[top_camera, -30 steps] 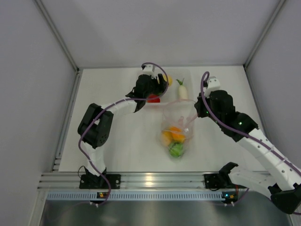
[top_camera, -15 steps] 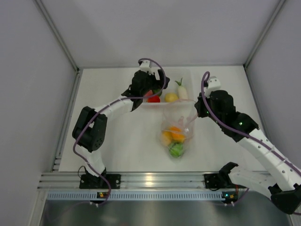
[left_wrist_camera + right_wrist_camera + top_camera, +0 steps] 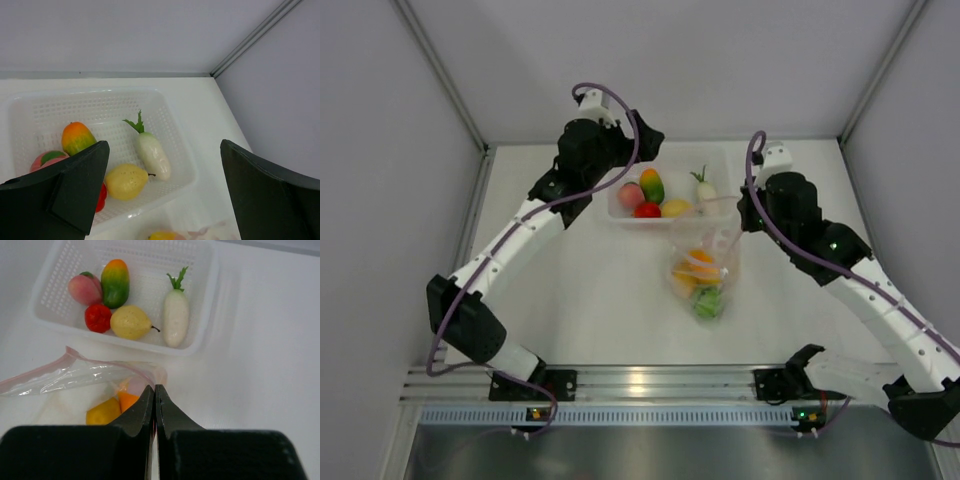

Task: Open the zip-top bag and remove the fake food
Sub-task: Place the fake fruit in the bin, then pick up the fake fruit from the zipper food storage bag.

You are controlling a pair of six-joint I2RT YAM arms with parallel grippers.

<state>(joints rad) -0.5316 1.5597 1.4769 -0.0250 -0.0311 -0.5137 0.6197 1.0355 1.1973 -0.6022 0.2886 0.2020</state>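
One bag (image 3: 720, 246), on the tabletop (image 3: 580, 300) at the basket's (image 3: 209, 290) near side, holds roughly three food (image 3: 697, 268) pieces, blurred by plastic. Five more lie in the basket. The right claw (image 3: 154, 390) is clamped on the bag's rim, and the left claw (image 3: 162, 150) stands apart over the basket.

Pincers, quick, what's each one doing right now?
Left pincer: open, holding nothing.
Right pincer: closed on the edge of the zip-top bag.
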